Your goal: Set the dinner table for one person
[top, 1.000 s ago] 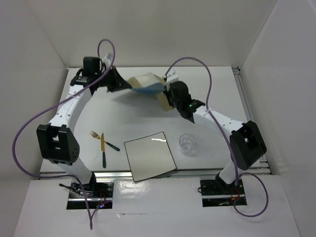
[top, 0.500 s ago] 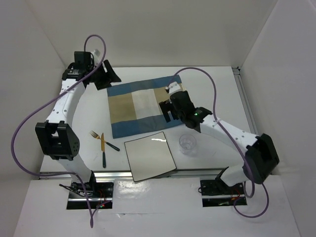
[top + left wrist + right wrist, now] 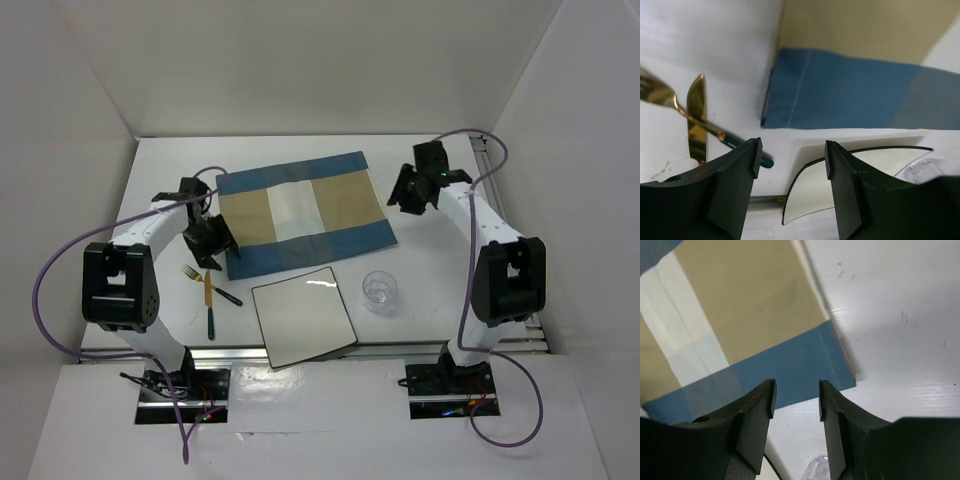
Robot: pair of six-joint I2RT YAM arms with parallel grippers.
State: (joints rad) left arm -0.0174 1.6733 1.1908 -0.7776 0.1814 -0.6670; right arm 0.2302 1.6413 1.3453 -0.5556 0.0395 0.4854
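A blue-and-tan striped placemat [image 3: 300, 215] lies flat on the white dinner table [image 3: 440, 260]. My left gripper [image 3: 214, 256] hovers open just off the mat's near-left corner [image 3: 850, 100], nothing between its fingers [image 3: 740, 165]. My right gripper [image 3: 402, 196] is open and empty beside the mat's right edge [image 3: 740, 325]. A square white black-rimmed plate [image 3: 303, 317] sits near the front edge below the mat. A gold fork [image 3: 195, 272] and gold knife [image 3: 209, 298], both green-handled, lie crossed left of the plate. A clear glass [image 3: 380, 290] stands right of it.
White walls close in the table on the left, back and right. A metal rail [image 3: 300, 352] runs along the near edge by the arm bases. In the left wrist view the fork [image 3: 660, 97], knife [image 3: 696, 120], plate [image 3: 850, 175] and glass [image 3: 925, 170] lie close ahead.
A second ago both grippers held the placemat up in the air; it now lies spread flat. Both have let go and moved away, left to the near-left corner, right off the right edge.
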